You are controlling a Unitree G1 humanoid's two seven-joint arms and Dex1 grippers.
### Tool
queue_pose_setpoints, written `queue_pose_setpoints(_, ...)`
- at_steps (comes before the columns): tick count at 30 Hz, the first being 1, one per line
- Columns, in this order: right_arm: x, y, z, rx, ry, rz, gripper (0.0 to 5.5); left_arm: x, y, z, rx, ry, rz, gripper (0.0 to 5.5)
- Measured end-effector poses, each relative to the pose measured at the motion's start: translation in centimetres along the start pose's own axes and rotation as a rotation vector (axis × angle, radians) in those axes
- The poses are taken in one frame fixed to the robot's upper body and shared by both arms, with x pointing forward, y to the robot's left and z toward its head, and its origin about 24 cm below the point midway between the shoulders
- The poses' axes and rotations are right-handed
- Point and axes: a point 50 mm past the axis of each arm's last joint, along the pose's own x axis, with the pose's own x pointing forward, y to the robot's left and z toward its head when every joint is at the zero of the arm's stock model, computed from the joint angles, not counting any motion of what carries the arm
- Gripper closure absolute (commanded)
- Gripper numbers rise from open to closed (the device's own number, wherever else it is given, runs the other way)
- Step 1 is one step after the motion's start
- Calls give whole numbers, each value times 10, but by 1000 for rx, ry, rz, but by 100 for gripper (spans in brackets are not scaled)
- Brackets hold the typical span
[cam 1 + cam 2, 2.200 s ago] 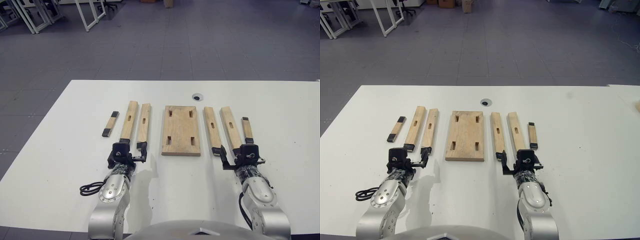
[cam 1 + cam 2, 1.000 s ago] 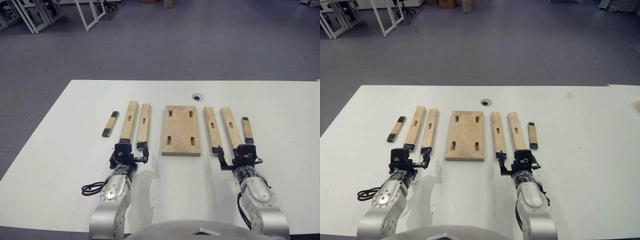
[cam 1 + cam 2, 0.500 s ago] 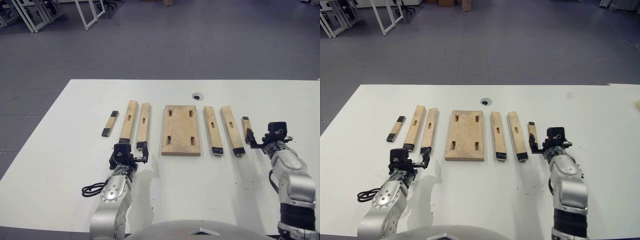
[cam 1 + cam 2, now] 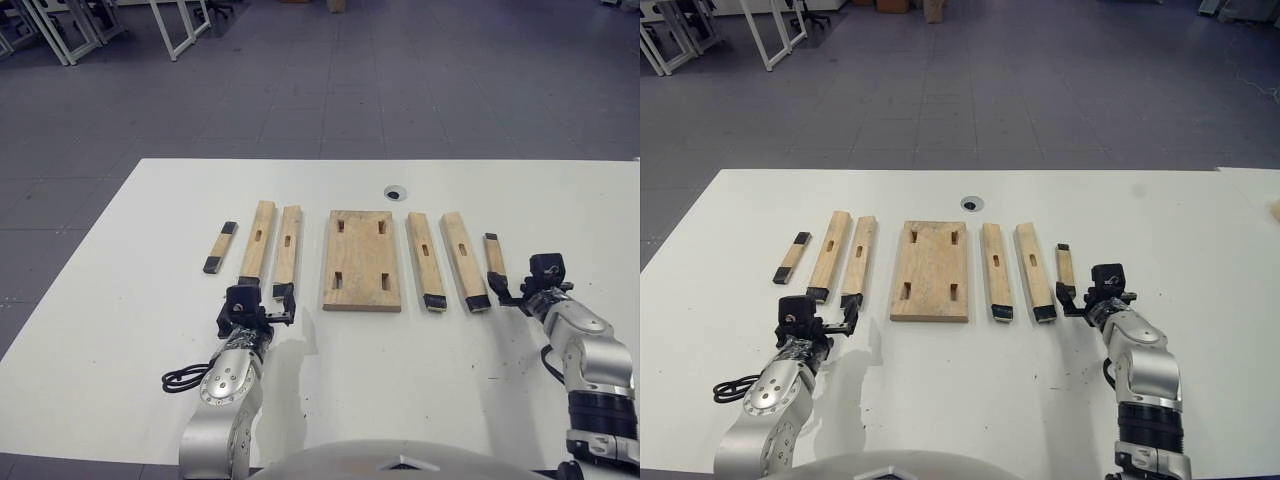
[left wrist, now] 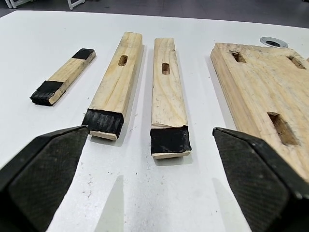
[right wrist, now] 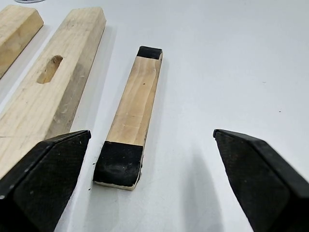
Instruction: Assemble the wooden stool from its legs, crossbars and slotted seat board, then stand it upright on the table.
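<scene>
1. Right crossbar (image 6: 130,113) lies flat at the right of the frame. Its black-tipped near end sits just ahead of the right gripper (image 4: 515,292), whose fingers are spread wide. The gripper holds nothing and makes no contact with the wood.
2. Left gripper (image 4: 262,303), lower left of centre, also has its fingers wide apart and is empty. It is low over the table (image 4: 130,300), just short of the black ends of the outer left leg (image 5: 116,84) and inner left leg (image 5: 167,92).
3. Seat board (image 4: 362,258) lies flat at centre frame with four slots facing up.
4. Inner right leg (image 4: 422,258) and outer right leg (image 4: 465,258) lie between the seat board and the right crossbar.
5. Left crossbar (image 4: 221,247) lies farthest left, apart from the legs.
6. Cable port (image 4: 396,192) is just above the seat board.
</scene>
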Motion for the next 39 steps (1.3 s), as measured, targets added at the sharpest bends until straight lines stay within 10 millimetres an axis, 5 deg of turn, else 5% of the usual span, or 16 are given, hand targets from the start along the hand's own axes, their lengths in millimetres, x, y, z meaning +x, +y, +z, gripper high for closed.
queue_pose_setpoints(5, 6, 0, -5, 9, 6, -5, 111, 0, -4, 0, 5, 0, -16, 79)
queue_pose_setpoints(22, 3, 20, -15, 58, 0, 20, 418, 0, -4, 3, 17, -3, -19, 79)
queue_pose_setpoints(30, 3, 29, -19, 136, -39, -28, 419, 8, 2, 6, 26, 5, -46, 79)
queue_pose_setpoints(35, 0, 13, -7, 93, -70, -117, 419, 18, 1, 22, 83, -77, -170, 79)
queue_pose_setpoints(39, -10, -4, 44, -92, -262, -236, 419, 33, -9, 64, 36, -196, -386, 79)
